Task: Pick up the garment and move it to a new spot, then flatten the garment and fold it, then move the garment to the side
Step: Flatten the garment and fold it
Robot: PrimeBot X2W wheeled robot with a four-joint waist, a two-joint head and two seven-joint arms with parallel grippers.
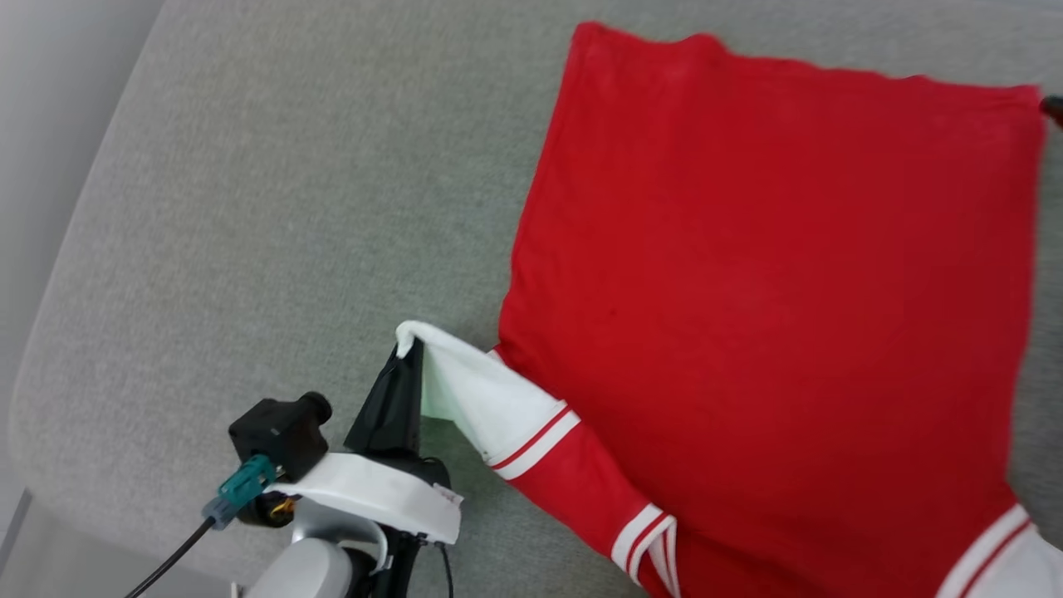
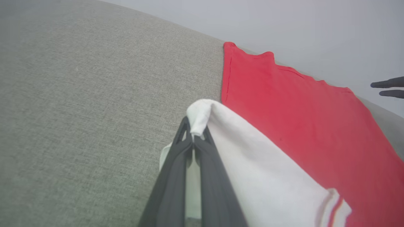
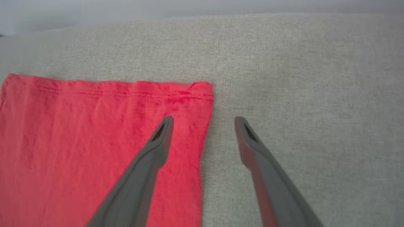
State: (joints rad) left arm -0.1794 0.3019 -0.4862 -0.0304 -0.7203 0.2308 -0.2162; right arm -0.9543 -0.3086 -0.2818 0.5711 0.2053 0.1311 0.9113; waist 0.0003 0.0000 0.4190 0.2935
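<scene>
The garment (image 1: 764, 274), a red jersey with white sleeve panels and red-white stripe trim, lies spread on the grey fabric surface (image 1: 274, 208) at the right of the head view. My left gripper (image 1: 409, 353) is shut on the tip of its white sleeve (image 1: 477, 394), lifted slightly off the surface; the left wrist view shows the same pinch, left gripper (image 2: 193, 130) on the white sleeve (image 2: 252, 164). My right gripper (image 3: 203, 121) stands open over the garment's hem corner (image 3: 189, 94), one finger above red cloth, the other above bare surface. Its fingertips (image 2: 386, 84) also show far right in the left wrist view.
The grey surface (image 3: 300, 78) stretches wide to the left of the garment in the head view. Its rounded edge (image 1: 50, 332) runs down the left side, with pale floor beyond. A pale wall (image 2: 300, 28) rises behind the far edge.
</scene>
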